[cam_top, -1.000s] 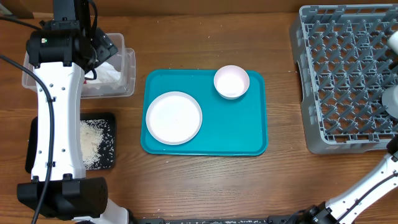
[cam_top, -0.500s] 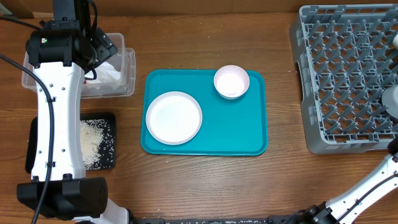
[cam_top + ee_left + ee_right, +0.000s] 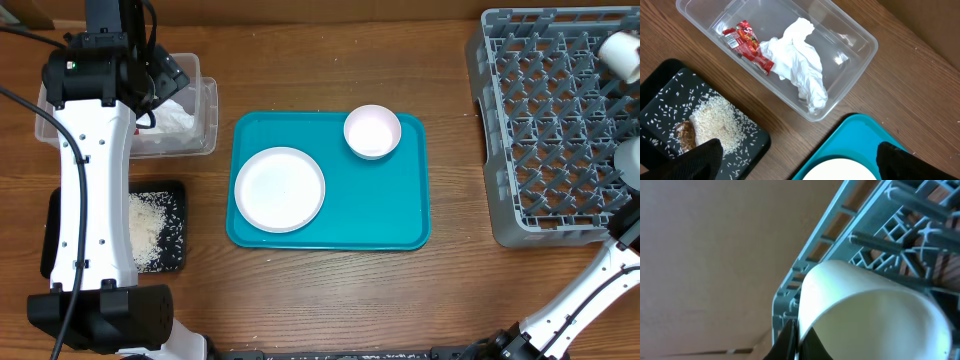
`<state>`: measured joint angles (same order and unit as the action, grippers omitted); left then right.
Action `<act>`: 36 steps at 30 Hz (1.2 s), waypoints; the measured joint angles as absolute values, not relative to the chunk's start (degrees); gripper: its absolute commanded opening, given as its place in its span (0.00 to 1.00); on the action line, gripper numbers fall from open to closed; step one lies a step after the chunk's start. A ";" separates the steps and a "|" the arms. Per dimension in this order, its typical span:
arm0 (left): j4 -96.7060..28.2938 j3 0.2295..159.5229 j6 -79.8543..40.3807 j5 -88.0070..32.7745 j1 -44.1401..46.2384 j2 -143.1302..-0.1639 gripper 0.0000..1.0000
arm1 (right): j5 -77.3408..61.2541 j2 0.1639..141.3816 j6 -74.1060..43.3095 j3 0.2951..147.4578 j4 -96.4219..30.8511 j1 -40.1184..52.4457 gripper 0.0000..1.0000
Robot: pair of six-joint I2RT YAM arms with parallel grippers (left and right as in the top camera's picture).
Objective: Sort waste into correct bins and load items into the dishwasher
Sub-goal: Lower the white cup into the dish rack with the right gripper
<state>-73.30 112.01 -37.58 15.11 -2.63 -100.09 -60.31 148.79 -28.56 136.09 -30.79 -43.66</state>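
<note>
My right gripper [image 3: 799, 339] is shut on the rim of the small white cup [image 3: 875, 315], held over the far right corner of the grey dish rack [image 3: 550, 130]; the cup also shows in the overhead view [image 3: 622, 52]. A pale bowl [image 3: 630, 160] sits at the rack's right edge. My left gripper [image 3: 799, 162] is open and empty above the table, near the clear tub [image 3: 860, 40], which holds the white napkin [image 3: 800, 65] and red wrapper [image 3: 747, 45]. The black tray [image 3: 660, 90] holds rice [image 3: 715, 120] and a brown scrap [image 3: 686, 134].
A teal serving tray [image 3: 370, 210] lies mid-table with the white plate [image 3: 280, 188] and the pale pink dish [image 3: 372, 131] on it. The left arm's white links [image 3: 90, 200] hang over the table's left side, partly covering the tub and black tray.
The white cup has moved left, from the frame's right edge to over the rack's far right corner. The left arm has not moved.
</note>
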 measured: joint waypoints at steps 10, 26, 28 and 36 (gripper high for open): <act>-73.30 112.01 -37.58 15.14 -2.63 -100.09 1.00 | -50.13 146.93 -18.24 138.89 -43.40 -44.03 0.09; -73.30 112.01 -37.58 15.11 -2.63 -100.09 1.00 | -48.40 147.06 -14.87 139.98 -54.39 -46.85 0.33; -73.30 112.01 -37.58 15.14 -2.63 -100.09 1.00 | -47.24 147.06 -14.74 140.46 -55.55 -48.03 0.40; -73.30 112.01 -37.58 15.14 -2.63 -100.09 1.00 | -33.91 145.64 -16.60 140.73 -58.04 -52.16 0.41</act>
<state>-73.30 112.01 -37.58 15.14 -2.63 -100.09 -33.91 145.64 -16.60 140.73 -58.04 -52.16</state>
